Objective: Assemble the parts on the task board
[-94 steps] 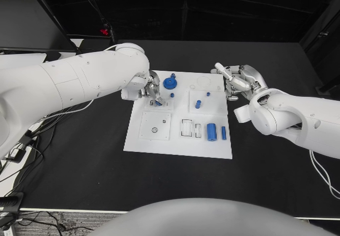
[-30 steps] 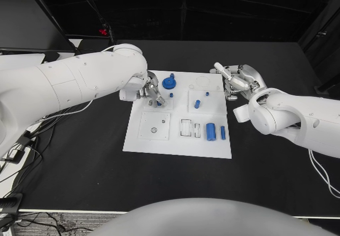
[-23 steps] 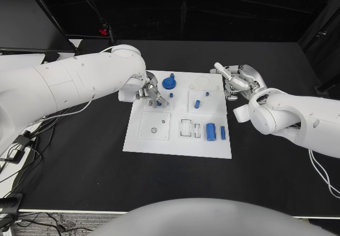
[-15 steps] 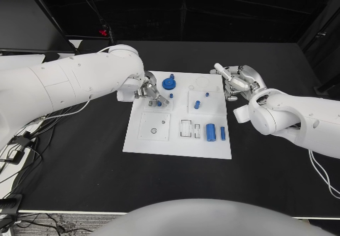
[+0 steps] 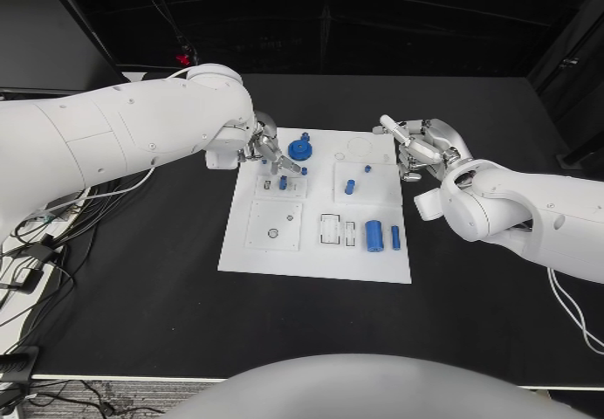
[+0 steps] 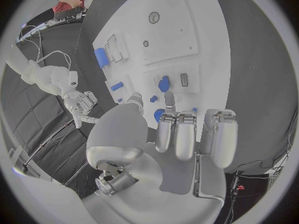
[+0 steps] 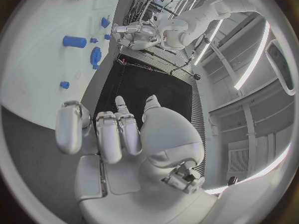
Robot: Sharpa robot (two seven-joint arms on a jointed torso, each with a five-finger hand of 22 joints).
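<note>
Both my hands hover empty, fingers apart: left hand [image 5: 267, 150] over the task board [image 5: 315, 253] far-left edge beside blue parts [image 5: 302, 147], right hand [image 5: 422, 148] off its far-right edge.

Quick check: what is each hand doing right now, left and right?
Left hand: open, holding nothing, over the board.
Right hand: open, holding nothing, beside the board.

parts [image 5: 375, 234] on task board [image 5: 315, 257], mid-table [image 5: 151, 288]
</note>
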